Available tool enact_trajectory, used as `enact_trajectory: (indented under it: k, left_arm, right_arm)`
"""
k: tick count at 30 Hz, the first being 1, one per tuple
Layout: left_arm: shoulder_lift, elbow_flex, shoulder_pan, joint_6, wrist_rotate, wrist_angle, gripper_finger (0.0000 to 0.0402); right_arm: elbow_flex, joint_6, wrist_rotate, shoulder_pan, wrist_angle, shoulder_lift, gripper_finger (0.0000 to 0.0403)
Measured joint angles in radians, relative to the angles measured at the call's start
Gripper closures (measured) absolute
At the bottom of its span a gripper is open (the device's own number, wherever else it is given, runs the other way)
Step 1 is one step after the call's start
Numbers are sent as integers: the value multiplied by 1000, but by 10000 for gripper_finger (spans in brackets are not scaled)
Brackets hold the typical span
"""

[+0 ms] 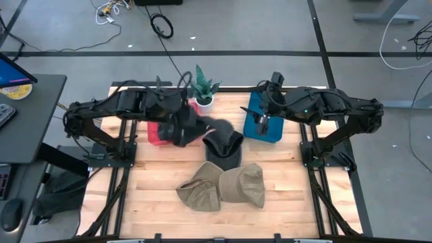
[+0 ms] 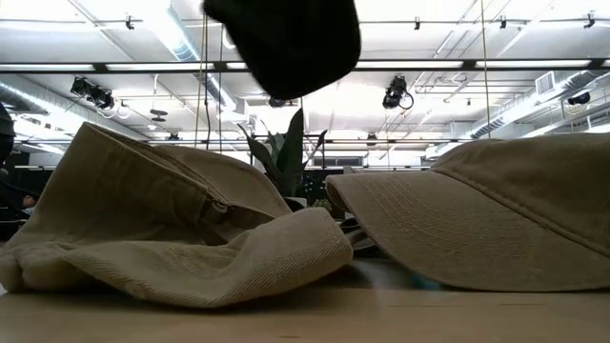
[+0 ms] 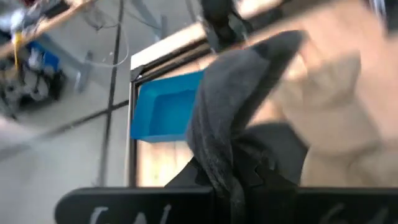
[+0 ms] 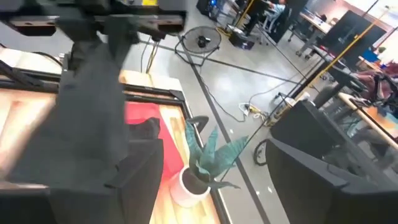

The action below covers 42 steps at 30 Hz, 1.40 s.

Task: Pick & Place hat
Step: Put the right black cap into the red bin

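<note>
1. The wooden surface (image 1: 162, 202) lies open along its near edge and near-left corner; its far half is crowded by both arms and the bins.
2. Two tan hats sit side by side at centre-near: the left tan hat (image 1: 200, 190) crumpled, the right tan hat (image 1: 246, 183) brim-forward. In the low view they fill the foreground and hide nearly everything behind them.
3. The blue bin (image 1: 270, 132) stands far right, largely covered by the right arm; the red bin (image 1: 155, 132) stands far left, mostly hidden under the left arm.
4. A black hat (image 1: 223, 143) lies at centre, between the bins and just beyond the tan hats.
5. A dark grey hat (image 3: 230, 118) hangs from the left tool (image 1: 183, 128), which is clamped on it, lifted clear of the surface beside the red bin; motion blur smears its outline.
6. The potted plant (image 1: 202, 91) stands at the far edge, between the arms.
7. The right tool (image 1: 263, 125) hangs over the blue bin; its fingers are partly open.
</note>
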<state>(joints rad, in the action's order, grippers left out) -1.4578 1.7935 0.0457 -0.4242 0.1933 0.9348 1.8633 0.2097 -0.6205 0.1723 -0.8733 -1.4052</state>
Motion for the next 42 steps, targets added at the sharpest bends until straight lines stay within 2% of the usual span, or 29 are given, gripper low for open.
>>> enact_trajectory:
  k: [4,8,15,18,21,27,33,36,42]
  left_arm:
    - [0,0,60,-199,109,10,392]
    - [0,0,119,-288,282,-17,392]
    - [0,0,205,-488,634,-75,392]
    - [0,0,236,-587,731,-127,392]
    - [0,0,264,-672,761,-194,392]
    - [0,0,317,-876,800,-341,392]
    - [0,0,349,-1023,841,-464,392]
    - [0,0,352,-1086,856,-489,392]
    - [0,0,350,-1111,861,-494,392]
  right_arm:
    - [0,-49,0,-24,-35,0,126]
    - [0,-127,31,-73,-75,0,134]
    - [0,-299,229,-188,-119,0,140]
    - [0,-371,319,-251,-131,0,140]
    - [0,-463,444,-323,-130,0,140]
    - [-3,-662,889,-489,-105,-8,140]
    - [-97,-783,1272,-613,24,-8,140]
    - [-191,-843,1389,-638,131,-5,140]
    - [-421,-1011,1531,-664,422,-7,140]
